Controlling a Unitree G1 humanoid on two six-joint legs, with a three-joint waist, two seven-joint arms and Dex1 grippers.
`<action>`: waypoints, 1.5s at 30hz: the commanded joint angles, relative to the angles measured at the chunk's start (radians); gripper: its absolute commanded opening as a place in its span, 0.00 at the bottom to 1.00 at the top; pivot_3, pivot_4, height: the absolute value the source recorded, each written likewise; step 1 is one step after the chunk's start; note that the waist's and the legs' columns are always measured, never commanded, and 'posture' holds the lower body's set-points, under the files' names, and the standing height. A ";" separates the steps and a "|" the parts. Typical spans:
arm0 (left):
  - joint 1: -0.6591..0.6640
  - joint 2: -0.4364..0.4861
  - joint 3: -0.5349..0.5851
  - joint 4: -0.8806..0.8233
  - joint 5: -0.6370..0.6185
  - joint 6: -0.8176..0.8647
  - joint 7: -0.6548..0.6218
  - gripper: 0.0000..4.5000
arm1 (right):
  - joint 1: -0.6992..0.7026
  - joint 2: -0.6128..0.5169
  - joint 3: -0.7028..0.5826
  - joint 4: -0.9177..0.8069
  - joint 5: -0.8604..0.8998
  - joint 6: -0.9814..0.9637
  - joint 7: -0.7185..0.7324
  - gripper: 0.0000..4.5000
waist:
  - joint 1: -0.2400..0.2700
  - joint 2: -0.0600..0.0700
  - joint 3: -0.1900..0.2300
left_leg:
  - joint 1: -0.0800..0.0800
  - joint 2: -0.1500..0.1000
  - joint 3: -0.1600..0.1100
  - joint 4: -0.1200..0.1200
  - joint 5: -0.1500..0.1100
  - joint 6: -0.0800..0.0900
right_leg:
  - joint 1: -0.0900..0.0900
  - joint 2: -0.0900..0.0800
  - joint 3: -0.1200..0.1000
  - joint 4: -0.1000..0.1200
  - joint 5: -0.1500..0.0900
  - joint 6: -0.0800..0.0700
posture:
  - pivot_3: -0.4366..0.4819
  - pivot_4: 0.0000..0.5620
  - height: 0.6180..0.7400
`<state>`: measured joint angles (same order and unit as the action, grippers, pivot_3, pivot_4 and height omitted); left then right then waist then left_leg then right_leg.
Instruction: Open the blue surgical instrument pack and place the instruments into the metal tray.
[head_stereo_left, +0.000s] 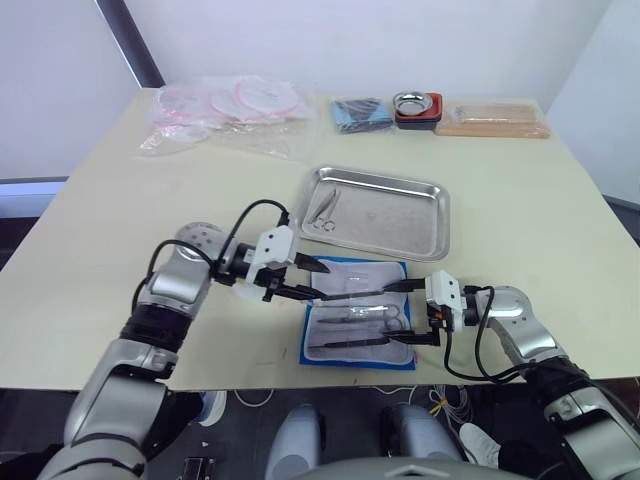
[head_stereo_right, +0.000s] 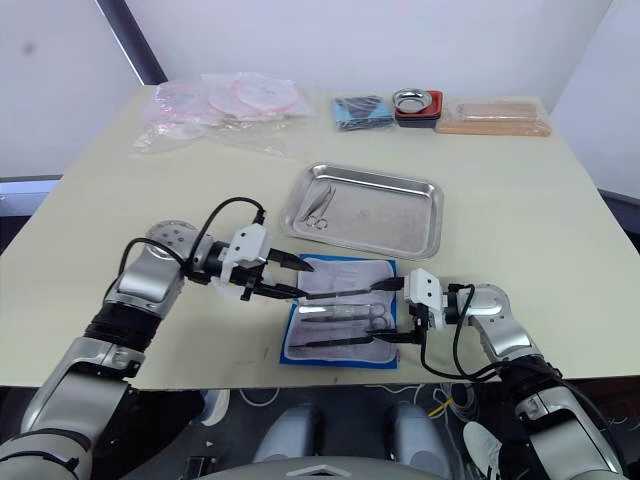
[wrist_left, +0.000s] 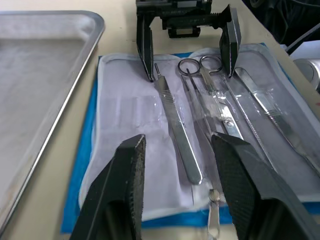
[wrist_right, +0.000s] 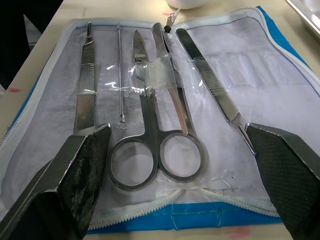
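Blue surgical instrument pack (head_stereo_left: 358, 315): unzipped, laid flat at near table edge, pale lining up; just near of metal tray (head_stereo_left: 412, 232).
Instruments in pack: scissors (wrist_right: 155, 145), scalpel handle (wrist_left: 177, 131), forceps (wrist_right: 212, 87), thin probe (wrist_right: 120, 80); retained under clear strap.
Tray contents: one pair of scissors (head_stereo_left: 324, 212) at left end.
Left gripper (head_stereo_left: 322, 282): jaws apart, empty, over pack's left side, apparently lined up on scalpel handle.
Right gripper (head_stereo_left: 405, 312): jaws wide apart, empty, at pack's right edge, straddling scissor rings.

Both eye views are looking down from high over the desk (head_stereo_left: 120, 200); both wrist views are looking closely at the open blue pack (wrist_left: 82, 165) from opposite ends.
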<state>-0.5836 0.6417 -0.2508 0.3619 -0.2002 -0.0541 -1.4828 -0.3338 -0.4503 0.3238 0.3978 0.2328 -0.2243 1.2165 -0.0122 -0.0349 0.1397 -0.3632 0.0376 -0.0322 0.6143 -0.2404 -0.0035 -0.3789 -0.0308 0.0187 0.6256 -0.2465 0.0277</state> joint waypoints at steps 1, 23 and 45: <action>-0.010 -0.024 -0.002 0.024 0.024 -0.035 0.017 0.48 | 0.088 -0.032 0.071 0.143 -0.143 0.062 -0.033 1.00 | 0.000 0.000 0.000 | 0.000 0.000 0.000 0.000 0.000 0.000 | 0.000 0.000 0.000 0.000 0.000 0.000 | 0.48 0.27 1.00; 0.006 -0.081 0.003 0.184 0.067 -0.094 0.026 0.00 | 0.090 -0.034 0.073 0.143 -0.145 0.058 -0.040 1.00 | 0.000 0.001 -0.004 | 0.001 0.000 -0.001 0.000 0.000 0.000 | 0.001 0.000 0.000 0.001 0.000 0.000 | 0.48 0.27 1.00; -0.004 0.006 -0.049 -0.099 0.129 0.147 0.030 0.00 | 0.099 -0.020 0.078 0.147 -0.147 0.051 -0.054 1.00 | -0.002 0.000 -0.004 | 0.001 0.000 -0.001 0.001 0.000 0.000 | 0.001 0.001 0.000 0.001 0.000 0.000 | 0.48 0.27 1.00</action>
<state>-0.5871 0.6357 -0.2917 0.3303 -0.0754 0.0462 -1.4580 -0.3279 -0.4466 0.3250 0.3978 0.2328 -0.2242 1.1992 -0.0143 -0.0346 0.1357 -0.3622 0.0379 -0.0334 0.6149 -0.2404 -0.0034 -0.3781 -0.0295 0.0186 0.6265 -0.2465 0.0277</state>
